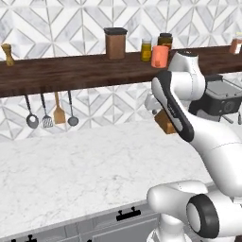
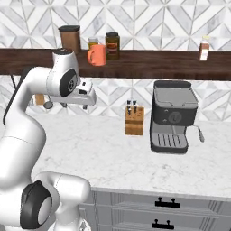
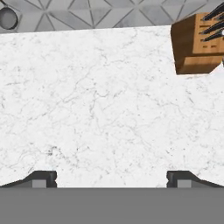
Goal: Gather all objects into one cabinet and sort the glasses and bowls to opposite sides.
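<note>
Hand view: gripper (image 3: 112,178) spread wide, empty; knife block (image 3: 197,43) cut off.

A knife block (image 3: 195,43) stands just left of the espresso machine, by the tiled wall (image 3: 96,13). The fingertips (image 3: 41,178) sit wide apart above bare marble.

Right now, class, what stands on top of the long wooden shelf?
On the long wooden shelf: an orange mug, a brown canister, two jars, a small bottle and a wooden grinder. The arm covers part of the shelf.
</note>
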{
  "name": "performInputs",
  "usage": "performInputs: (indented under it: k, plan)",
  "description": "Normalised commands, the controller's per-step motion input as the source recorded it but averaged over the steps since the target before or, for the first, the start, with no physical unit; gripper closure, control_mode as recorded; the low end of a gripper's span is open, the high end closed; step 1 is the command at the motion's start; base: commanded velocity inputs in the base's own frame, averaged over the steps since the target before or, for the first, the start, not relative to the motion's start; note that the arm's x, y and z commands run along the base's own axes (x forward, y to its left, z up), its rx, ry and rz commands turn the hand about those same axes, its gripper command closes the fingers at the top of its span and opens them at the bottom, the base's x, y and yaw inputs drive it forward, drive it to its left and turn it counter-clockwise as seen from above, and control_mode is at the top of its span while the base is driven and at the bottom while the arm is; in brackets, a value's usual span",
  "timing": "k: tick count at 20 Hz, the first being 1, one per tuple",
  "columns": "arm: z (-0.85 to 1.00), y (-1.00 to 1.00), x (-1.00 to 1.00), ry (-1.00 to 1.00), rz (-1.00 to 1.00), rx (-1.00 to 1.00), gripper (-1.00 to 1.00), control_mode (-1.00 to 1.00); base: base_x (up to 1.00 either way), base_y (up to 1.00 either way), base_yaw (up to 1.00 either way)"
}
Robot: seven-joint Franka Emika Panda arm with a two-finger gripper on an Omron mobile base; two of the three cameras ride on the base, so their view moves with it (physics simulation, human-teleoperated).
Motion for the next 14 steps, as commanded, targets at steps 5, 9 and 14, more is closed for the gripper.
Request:
performInputs:
  k: [5,9,14]
  plan:
    - [0.0,0.0,0.0,0.0,0.0,0.0,-1.0,1.0,0.0,0.0,0.0]
    - [0.0,0.0,0.0,0.0,0.0,0.0,-1.0,1.0,0.0,0.0,0.0]
    - [0.05,-0.02,0.04,-0.16,0.0,0.01,-1.0,-1.0,0.0,0.0,0.0]
